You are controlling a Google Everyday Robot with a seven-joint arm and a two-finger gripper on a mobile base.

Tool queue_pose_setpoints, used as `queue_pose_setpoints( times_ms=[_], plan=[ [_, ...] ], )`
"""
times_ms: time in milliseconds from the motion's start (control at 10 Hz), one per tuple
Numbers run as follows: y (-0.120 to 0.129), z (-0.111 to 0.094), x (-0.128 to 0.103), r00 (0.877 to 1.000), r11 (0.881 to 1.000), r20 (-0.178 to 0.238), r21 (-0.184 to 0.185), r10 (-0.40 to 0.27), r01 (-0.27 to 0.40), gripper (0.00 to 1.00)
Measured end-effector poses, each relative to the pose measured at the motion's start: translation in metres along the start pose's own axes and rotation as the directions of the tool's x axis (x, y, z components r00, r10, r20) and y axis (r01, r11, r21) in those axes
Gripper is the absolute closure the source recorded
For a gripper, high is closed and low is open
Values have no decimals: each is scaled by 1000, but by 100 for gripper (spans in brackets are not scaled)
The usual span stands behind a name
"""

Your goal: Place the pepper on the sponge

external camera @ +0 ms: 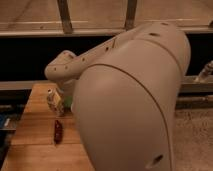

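One pepper (58, 132) lies on table (31, 150); arm (127, 100) hides part of the claw.

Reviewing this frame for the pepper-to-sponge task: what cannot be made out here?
Camera view only.
- Hand: only partly in view; the arm hides the rest.
- Sponge: not seen; whatever lies behind the arm is hidden.
- Table: right part covered by the arm, near end cut by the bottom edge.
- Bottle: partly behind the arm.
Only the pepper lies in plain sight on the table.
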Motion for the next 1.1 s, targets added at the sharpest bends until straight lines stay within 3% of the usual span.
queue_pose_setpoints(
  times_ms=[500,900,1100],
  plan=[
    [64,17,-4,994,990,-7,-85,-113,112,20],
    [59,17,-3,994,991,-7,-79,-111,110,20],
    [67,28,-3,989,986,-32,-91,-142,138,20]
  ],
)
